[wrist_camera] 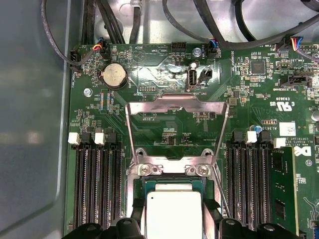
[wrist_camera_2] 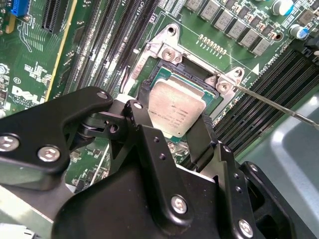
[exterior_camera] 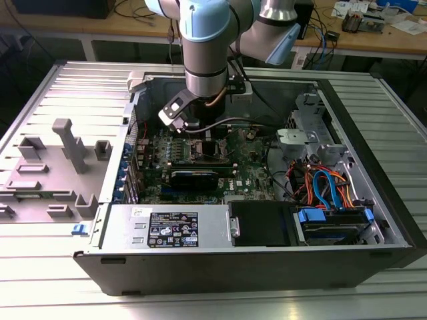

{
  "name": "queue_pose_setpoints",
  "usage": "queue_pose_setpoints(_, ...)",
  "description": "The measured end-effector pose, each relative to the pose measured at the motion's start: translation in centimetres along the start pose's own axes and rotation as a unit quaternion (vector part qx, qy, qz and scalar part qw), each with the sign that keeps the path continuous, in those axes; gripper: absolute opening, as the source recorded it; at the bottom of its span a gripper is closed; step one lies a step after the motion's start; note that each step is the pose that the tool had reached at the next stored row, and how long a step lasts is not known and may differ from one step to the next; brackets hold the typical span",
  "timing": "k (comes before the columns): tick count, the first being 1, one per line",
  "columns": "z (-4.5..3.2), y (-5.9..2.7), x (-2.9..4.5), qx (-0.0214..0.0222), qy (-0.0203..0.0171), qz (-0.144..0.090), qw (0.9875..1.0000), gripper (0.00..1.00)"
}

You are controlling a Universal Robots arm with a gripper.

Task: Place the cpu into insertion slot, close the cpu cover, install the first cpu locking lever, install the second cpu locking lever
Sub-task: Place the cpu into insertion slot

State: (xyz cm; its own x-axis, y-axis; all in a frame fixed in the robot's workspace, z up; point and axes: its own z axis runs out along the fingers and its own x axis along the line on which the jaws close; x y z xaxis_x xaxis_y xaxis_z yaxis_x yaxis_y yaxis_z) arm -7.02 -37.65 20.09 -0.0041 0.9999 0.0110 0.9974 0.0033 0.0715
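Observation:
The cpu [wrist_camera_2: 175, 105], a silvery square plate on a green base, sits between my two black fingers [wrist_camera_2: 143, 112], and my gripper [wrist_camera_2: 172, 119] is shut on its edges. It is right over the insertion slot [wrist_camera_2: 167, 50], square with the slot's metal rim; whether it rests in the slot I cannot tell. In the first wrist view the cpu [wrist_camera: 172, 211] and gripper [wrist_camera: 174, 221] appear just before the cpu cover [wrist_camera: 177, 98], which is swung open away from the slot. A thin locking lever [wrist_camera_2: 279, 107] sticks out beside the slot. In the exterior view the gripper [exterior_camera: 203, 135] hangs low over the board.
Long black memory slots [wrist_camera: 94, 184] flank the socket on both sides. A black card [exterior_camera: 193, 177] lies nearby, with bundled cables [exterior_camera: 323, 187] and drive bays at the exterior view's right. The case walls [exterior_camera: 220, 273] surround the board. A grey fixture [exterior_camera: 67, 143] stands outside the case.

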Motion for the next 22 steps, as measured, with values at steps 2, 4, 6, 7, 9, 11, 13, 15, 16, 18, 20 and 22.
queue_pose_setpoints(2,0.03,-0.02,0.00,-0.0001,0.0001,0.000,1.0000,0.54)
queue_pose_setpoints(4,0.11,-0.02,0.00,-0.0001,0.0001,0.000,1.0000,0.54)
queue_pose_setpoints(6,0.15,-0.03,0.00,0.0000,0.0000,0.000,1.0000,0.54)
queue_pose_setpoints(7,0.18,-0.04,0.00,0.0000,0.0000,0.000,1.0000,0.54)
queue_pose_setpoints(9,0.22,-0.04,0.00,0.0000,-0.0001,0.000,1.0000,0.54)
queue_pose_setpoints(11,0.24,-0.04,0.00,-0.0001,0.0000,0.000,1.0000,0.54)
queue_pose_setpoints(13,0.24,-0.04,0.00,-0.0001,0.0000,0.000,1.0000,0.54)
queue_pose_setpoints(15,0.25,-0.04,0.00,-0.0001,0.0000,0.000,1.0000,0.54)
queue_pose_setpoints(16,0.25,-0.04,0.00,-0.0001,0.0000,0.000,1.0000,0.54)
queue_pose_setpoints(18,0.26,-0.04,0.00,-0.0001,0.0001,0.000,1.0000,0.54)
queue_pose_setpoints(20,0.26,-0.04,0.00,-0.0001,0.0001,0.000,1.0000,0.54)
queue_pose_setpoints(22,0.27,-0.04,0.00,-0.0001,0.0001,0.000,1.0000,0.54)
